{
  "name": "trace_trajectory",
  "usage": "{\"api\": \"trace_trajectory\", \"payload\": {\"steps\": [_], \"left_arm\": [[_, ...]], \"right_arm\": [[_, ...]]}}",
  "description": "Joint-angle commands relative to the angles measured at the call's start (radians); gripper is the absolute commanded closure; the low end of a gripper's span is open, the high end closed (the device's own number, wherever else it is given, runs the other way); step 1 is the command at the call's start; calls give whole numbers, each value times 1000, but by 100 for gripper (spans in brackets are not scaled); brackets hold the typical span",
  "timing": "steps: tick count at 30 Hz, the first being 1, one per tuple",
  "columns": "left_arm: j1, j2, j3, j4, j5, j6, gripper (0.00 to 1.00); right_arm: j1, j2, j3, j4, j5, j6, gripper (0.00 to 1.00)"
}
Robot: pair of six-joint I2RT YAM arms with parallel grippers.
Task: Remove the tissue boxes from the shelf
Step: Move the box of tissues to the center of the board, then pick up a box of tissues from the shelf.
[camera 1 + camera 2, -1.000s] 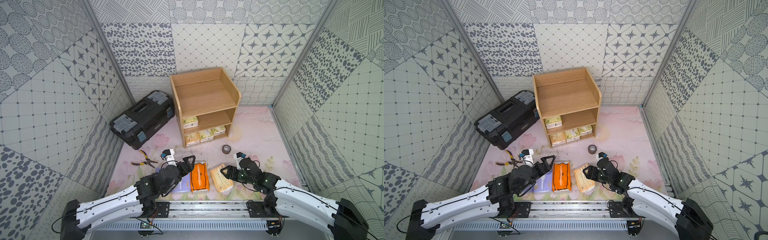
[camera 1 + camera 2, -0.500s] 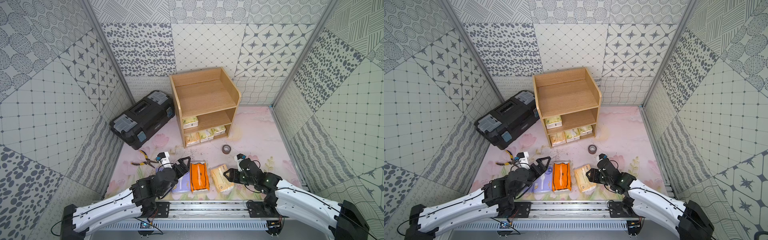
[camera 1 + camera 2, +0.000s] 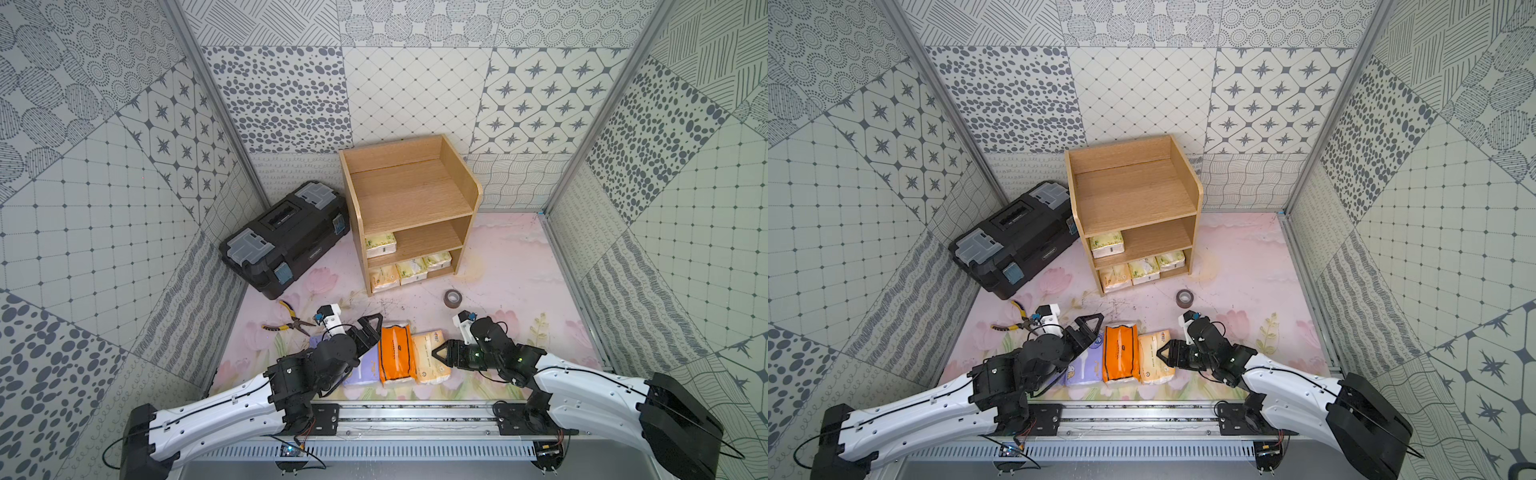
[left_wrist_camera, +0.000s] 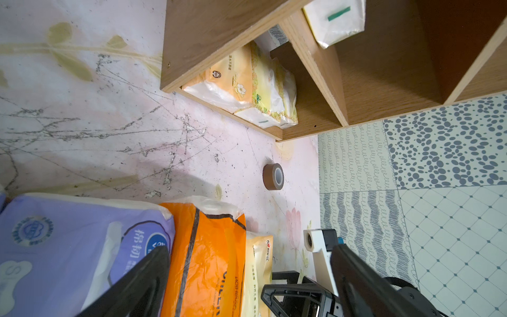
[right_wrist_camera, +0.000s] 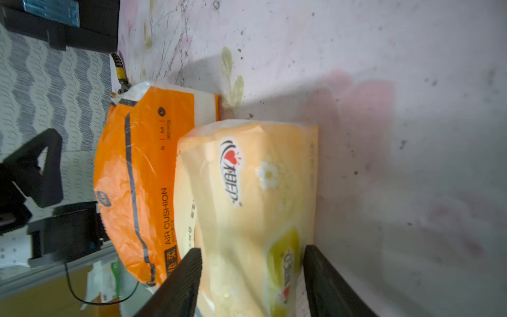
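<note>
left claw (image 4: 249,249) wide open over lavender pack (image 4: 68,241). right claw (image 5: 252,250) jaws straddle cream pack (image 5: 247,178) on worktop (image 3: 519,270), can't tell if squeezing tbh. four packs (image 3: 411,270) sit in shelf (image 3: 411,195).

Beside the orange pack (image 3: 397,353), the lavender pack (image 3: 368,370) is mostly covered by the left gripper (image 3: 370,332) in both top views. On the orange pack's other side, the cream pack (image 5: 247,192) is blurred and cut off at the right wrist view's edge; whether the right gripper (image 5: 252,251) presses it cannot be told. Far behind the orange pack, the shelf (image 3: 459,170) hides all but the front ends of its packs (image 3: 411,271).
</note>
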Motion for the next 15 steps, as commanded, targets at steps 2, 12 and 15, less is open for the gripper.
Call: {"api": "trace_trajectory", "payload": {"steps": [2,12,15], "left_arm": [[-4,8,38,-74,-43,-37,3],[-4,13,42,-171,-122,-124,7],[-1,8,34,-169,-136,-126,8]], "right_arm": [[1,-124,46,-122,188,-25,26],[1,-189,203,-73,386,-83,28],[1,-100,257,47,374,-99,29]]}}
